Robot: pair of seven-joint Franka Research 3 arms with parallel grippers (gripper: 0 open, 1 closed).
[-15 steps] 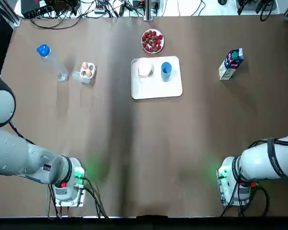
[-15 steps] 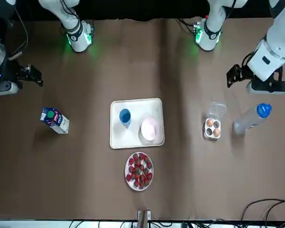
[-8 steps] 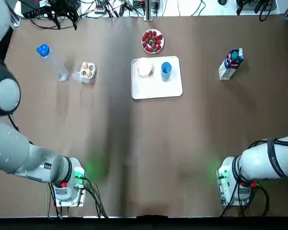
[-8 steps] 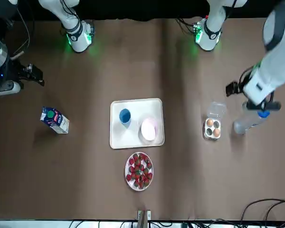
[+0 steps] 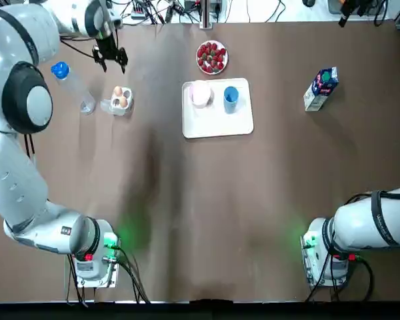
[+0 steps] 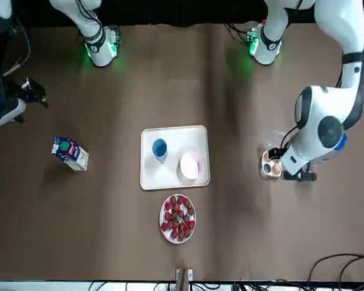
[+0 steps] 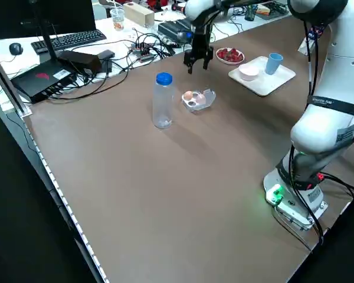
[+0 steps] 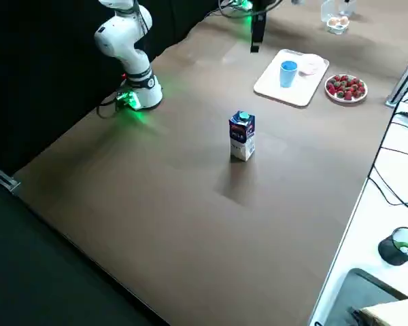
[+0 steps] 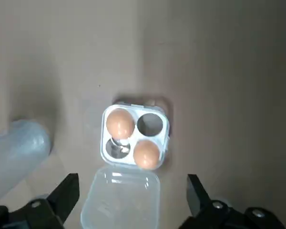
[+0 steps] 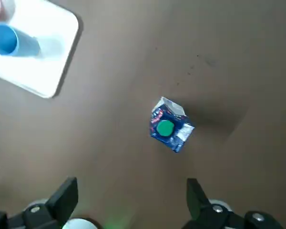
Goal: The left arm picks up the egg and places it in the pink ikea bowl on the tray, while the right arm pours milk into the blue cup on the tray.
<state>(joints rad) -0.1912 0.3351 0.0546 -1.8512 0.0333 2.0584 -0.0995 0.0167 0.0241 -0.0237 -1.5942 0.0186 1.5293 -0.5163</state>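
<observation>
Nothing legible shows; the print on the milk carton (image 8: 242,138) is too small to read

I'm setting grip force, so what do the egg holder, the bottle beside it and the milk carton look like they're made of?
Egg holder: thin clear plastic, glossy, going by its see-through open lid.
Bottle: probably clear plastic, as it looks transparent, with a blue screw cap.
Milk carton: likely printed paperboard, given its folded gable top with a green cap.

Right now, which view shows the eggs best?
The left wrist view: it looks down on both eggs in the open carton. Top and side views show them small; in the front view the left arm partly covers them.
</observation>
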